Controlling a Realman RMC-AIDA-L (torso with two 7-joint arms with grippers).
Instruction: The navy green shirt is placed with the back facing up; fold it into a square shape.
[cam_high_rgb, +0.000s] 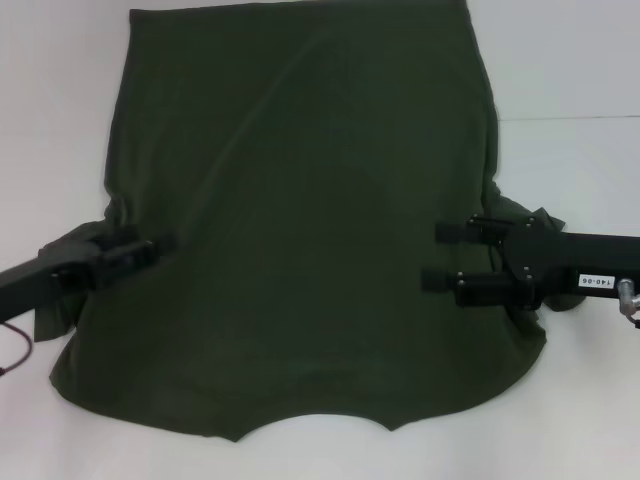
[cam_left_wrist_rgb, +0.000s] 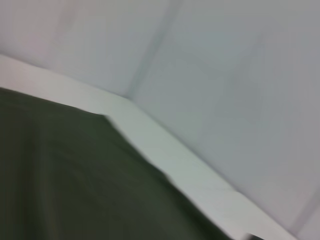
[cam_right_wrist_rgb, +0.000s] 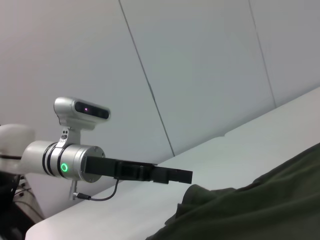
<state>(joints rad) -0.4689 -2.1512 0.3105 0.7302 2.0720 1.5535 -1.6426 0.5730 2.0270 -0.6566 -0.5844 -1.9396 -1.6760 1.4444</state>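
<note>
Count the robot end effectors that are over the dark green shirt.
2. The left end effector is at the dark olive-green cloth shirt's left edge; the right end effector, fingers apart, is over its right side.

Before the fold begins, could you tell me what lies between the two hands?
In the head view, only the navy green shirt spans between the left hand and right hand; nothing else lies there.

The navy green shirt reaches just to the head view's top edge, its hem in sight; both sleeves lie largely hidden beneath the arms. The left hand shows too dark against the cloth to tell how its fingers stand. The left wrist view is blurred, showing only dark cloth and a pale table edge.
</note>
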